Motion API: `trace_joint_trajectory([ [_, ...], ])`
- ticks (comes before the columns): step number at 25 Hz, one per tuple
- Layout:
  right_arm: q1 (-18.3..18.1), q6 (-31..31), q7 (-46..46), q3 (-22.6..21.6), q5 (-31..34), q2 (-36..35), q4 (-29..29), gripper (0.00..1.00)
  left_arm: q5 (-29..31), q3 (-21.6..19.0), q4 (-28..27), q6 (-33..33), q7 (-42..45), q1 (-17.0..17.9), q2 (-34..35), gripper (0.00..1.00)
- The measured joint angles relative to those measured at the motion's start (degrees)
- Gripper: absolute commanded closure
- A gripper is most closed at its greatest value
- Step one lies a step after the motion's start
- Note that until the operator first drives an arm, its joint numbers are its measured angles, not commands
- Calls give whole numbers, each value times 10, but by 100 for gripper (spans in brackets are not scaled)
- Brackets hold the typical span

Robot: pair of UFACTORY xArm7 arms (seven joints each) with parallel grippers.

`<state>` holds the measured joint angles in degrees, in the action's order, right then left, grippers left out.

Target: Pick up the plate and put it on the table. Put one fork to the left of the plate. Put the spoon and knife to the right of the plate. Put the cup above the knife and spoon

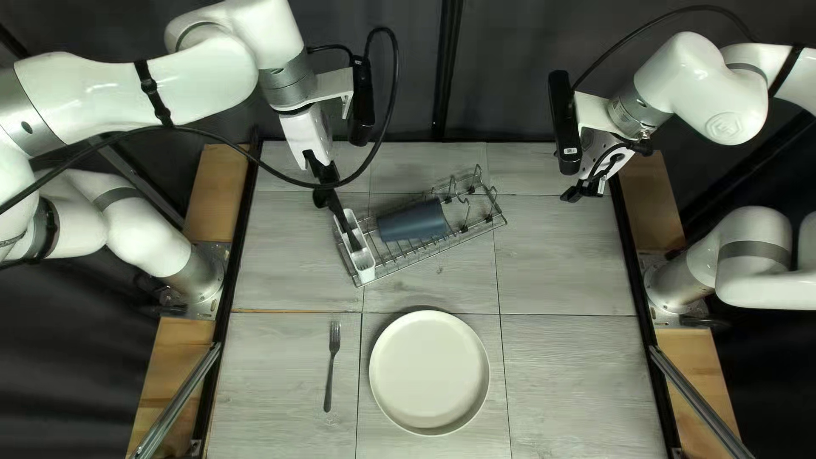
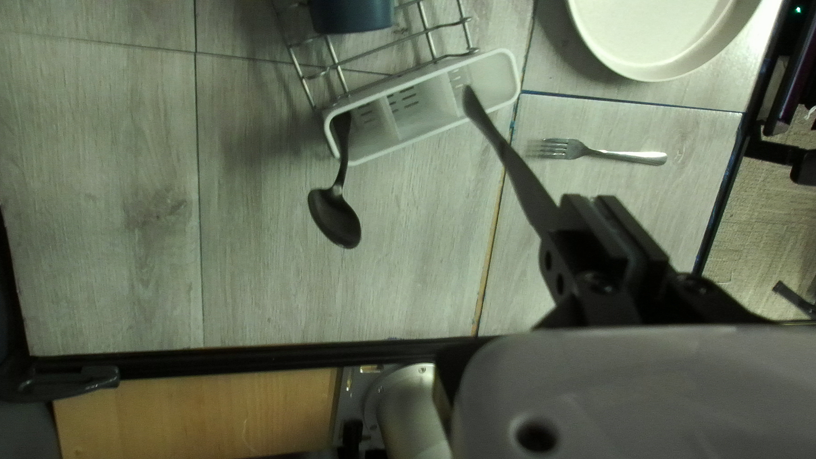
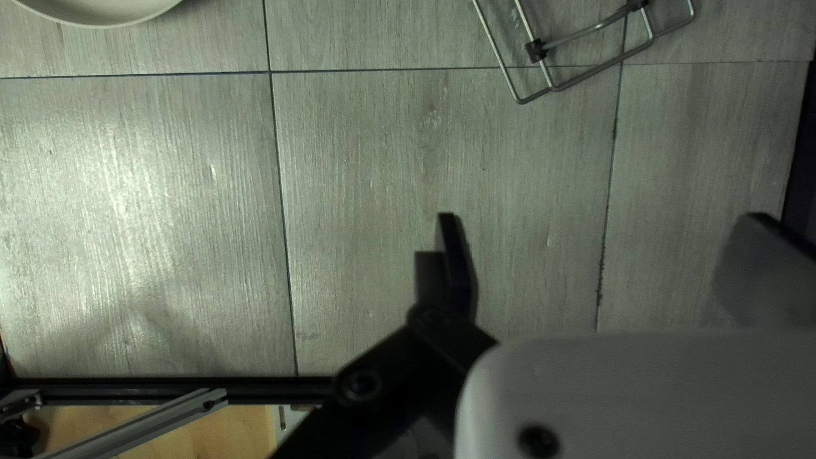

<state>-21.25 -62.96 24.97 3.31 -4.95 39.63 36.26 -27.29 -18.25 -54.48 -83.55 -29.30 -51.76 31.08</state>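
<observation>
My left gripper point(image 1: 323, 177) is over the cutlery holder point(image 1: 365, 265). In the left wrist view that gripper point(image 2: 592, 206) is shut on the dark knife point(image 2: 514, 166), whose far end is at the white holder point(image 2: 421, 104). The dark spoon point(image 2: 335, 218) leans out of the holder's other end. The blue cup point(image 1: 412, 221) lies on its side in the wire rack. On the table, the fork point(image 1: 332, 365) lies left of the cream plate point(image 1: 429, 372). My right gripper point(image 1: 585, 187) hangs near the right edge; in its wrist view the gripper point(image 3: 608, 234) is open and holds nothing.
The wire rack point(image 1: 463, 231) stands at a slant in the middle of the far half, attached or close to the holder. Black rails run along both table sides, with wooden boards point(image 1: 648, 200) outside them. A cable loops beside my left arm.
</observation>
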Motion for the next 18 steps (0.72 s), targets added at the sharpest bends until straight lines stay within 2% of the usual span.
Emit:
trace_joint_trajectory([
  [5,0,0,0,0,0,0,0,0,-38,15,0,-16,13,1,-1,100],
  [10,0,0,0,0,0,0,0,0,-144,27,35,-10,51,8,11,100],
  [13,0,0,0,0,0,0,0,0,-197,19,61,12,62,20,14,100],
  [18,0,0,0,0,0,0,0,0,-211,14,66,20,63,25,14,100],
])
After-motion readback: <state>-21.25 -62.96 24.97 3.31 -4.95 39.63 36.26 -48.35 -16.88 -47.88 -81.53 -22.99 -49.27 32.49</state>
